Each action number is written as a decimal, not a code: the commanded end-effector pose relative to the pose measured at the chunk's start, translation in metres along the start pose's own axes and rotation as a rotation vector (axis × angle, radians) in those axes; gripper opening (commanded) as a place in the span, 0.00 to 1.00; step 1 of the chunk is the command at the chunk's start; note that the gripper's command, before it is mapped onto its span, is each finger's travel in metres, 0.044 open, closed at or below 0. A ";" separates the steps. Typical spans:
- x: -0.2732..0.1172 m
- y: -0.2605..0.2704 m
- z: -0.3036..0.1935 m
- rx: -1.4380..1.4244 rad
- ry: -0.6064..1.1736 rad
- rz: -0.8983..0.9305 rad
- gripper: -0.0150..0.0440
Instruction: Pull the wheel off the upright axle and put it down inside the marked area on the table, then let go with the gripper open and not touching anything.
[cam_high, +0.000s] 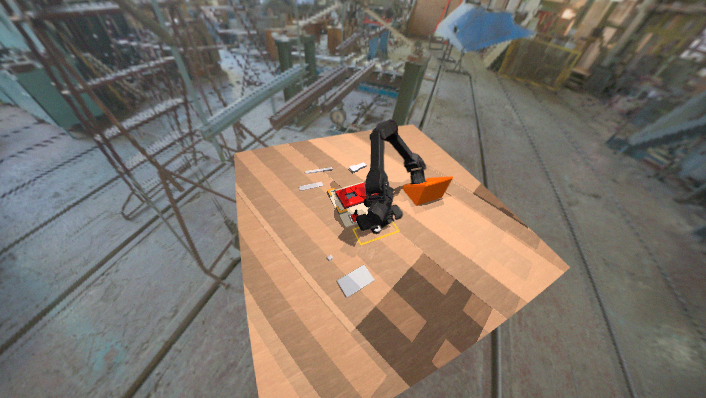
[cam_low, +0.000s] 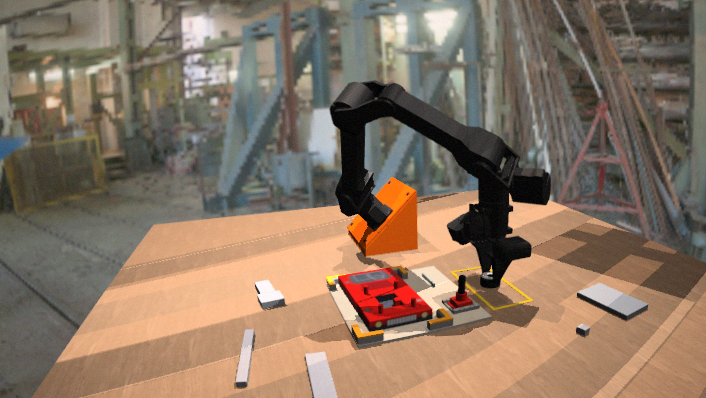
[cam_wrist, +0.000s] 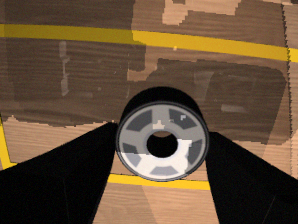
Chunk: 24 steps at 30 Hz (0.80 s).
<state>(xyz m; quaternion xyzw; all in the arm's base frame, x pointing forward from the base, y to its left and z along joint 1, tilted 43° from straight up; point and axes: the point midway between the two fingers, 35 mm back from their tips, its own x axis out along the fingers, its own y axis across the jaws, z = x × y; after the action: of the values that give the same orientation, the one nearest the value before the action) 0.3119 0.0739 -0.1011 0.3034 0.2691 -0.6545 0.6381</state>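
So the wheel (cam_wrist: 162, 143) is seen pinched between the two black fingers of the gripper (cam_low: 490, 280), its grey hub and centre hole facing straight into the wrist camera, black tyre showing round the top. In the exterior view the gripper is pointed down over the yellow-outlined marked area (cam_low: 492, 295), roughly above its 11 o'clock corner, with the wheel carried low at the fingertips; whether it's touching the table (cam_low: 200, 280) can't really be told from that angle. In the wrist view one yellow line of the outline is seen crossing well above the wheel at 12 o'clock, and another is passing just under it at 6 o'clock, so the wheel is shown inside the outline there. The upright axle (cam_low: 462, 286) is left bare on its little red base (cam_low: 460, 302), just beside the gripper at about 9 o'clock from it in the exterior view, sitting on the pale plate (cam_low: 380, 332) that also carries the red car body (cam_low: 382, 297). An orange wedge block (cam_low: 390, 220) is parked behind, near the arm's base. A few grey slabs (cam_low: 611, 300) are scattered well apart over the wood.
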 end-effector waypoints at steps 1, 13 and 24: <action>0.009 -0.003 0.001 -0.009 -0.005 0.001 0.25; 0.002 -0.001 0.000 -0.001 -0.001 -0.002 0.74; -0.052 -0.003 -0.002 -0.017 0.001 0.013 0.81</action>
<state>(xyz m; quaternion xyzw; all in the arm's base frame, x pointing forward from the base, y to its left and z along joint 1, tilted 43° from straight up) 0.3121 0.1122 -0.0627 0.3024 0.2729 -0.6451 0.6465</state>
